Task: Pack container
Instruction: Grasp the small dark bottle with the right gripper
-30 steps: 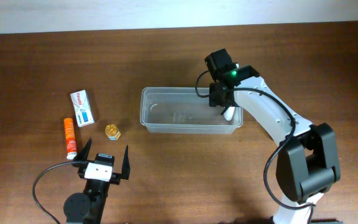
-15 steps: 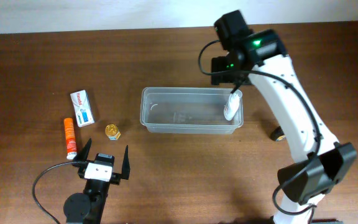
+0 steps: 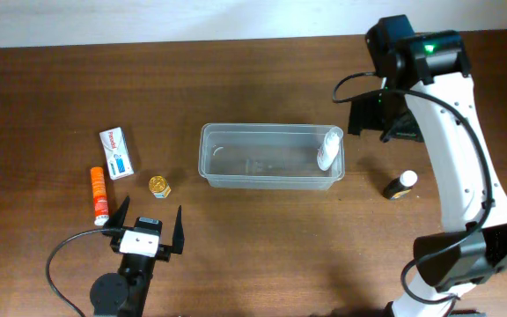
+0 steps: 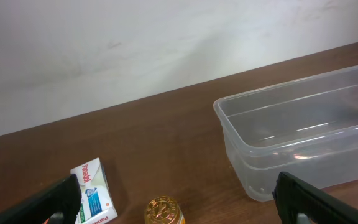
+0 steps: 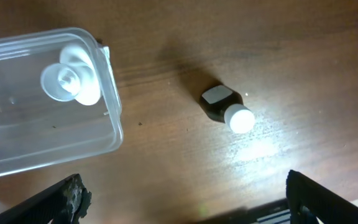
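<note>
The clear plastic container (image 3: 236,180) stands mid-table. A white tube (image 3: 328,148) leans upright in its right end. My right gripper (image 3: 381,119) hovers above the table just right of the container, open and empty. In the right wrist view the container (image 5: 112,124) is at the left with the white tube (image 5: 72,81) inside, and the open right jaws (image 5: 194,202) frame bare table. My left gripper (image 3: 146,227) rests open and empty at the front left. Its wrist view shows the container (image 4: 235,134) ahead on the right and its own jaws (image 4: 179,208).
A small dark bottle with a white cap (image 3: 401,185) lies right of the container and shows in the right wrist view (image 5: 225,109). Left of the container lie a white box (image 3: 117,153), an orange tube (image 3: 100,194) and a gold-lidded jar (image 3: 159,186).
My right gripper has risen out of the container's right end and moved right, leaving the white tube inside. The dark bottle has come into view. The left arm has not moved.
</note>
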Controlling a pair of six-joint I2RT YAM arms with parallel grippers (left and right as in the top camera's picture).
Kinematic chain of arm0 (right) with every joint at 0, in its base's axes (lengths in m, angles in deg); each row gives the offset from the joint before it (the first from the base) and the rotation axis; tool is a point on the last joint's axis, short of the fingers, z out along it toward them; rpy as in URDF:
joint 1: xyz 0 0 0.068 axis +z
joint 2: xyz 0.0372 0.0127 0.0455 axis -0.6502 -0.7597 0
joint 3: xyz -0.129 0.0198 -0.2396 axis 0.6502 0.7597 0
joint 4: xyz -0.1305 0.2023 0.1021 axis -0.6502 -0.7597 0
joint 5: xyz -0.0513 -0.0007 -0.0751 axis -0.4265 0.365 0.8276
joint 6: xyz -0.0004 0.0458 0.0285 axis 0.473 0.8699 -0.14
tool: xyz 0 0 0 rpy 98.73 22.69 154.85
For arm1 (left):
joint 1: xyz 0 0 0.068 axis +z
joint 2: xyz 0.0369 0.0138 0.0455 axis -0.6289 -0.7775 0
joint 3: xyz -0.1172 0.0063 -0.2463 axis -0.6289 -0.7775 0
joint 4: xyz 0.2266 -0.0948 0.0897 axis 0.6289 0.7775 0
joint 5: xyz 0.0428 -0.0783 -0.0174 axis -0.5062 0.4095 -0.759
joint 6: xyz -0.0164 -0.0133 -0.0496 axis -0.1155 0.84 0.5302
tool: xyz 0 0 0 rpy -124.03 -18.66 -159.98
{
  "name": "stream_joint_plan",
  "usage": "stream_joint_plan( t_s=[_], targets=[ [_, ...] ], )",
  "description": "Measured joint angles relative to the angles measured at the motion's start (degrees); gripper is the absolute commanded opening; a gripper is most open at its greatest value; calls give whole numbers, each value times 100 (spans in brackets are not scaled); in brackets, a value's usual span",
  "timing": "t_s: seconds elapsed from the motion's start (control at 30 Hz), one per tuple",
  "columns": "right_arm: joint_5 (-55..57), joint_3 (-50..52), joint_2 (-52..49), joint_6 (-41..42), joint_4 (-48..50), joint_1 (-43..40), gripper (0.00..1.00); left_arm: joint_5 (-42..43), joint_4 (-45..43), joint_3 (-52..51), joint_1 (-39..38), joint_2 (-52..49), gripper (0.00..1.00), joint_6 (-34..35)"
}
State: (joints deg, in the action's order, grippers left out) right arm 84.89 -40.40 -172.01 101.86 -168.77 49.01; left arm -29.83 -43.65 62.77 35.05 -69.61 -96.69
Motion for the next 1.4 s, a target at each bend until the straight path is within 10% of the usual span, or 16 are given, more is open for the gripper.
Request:
stream_joint_plan(
  t_s=[1.4],
  targets=[
    [-643,3899,42,2282,3130,-1598,99,0,0,0,0,0,99,0]
  ],
)
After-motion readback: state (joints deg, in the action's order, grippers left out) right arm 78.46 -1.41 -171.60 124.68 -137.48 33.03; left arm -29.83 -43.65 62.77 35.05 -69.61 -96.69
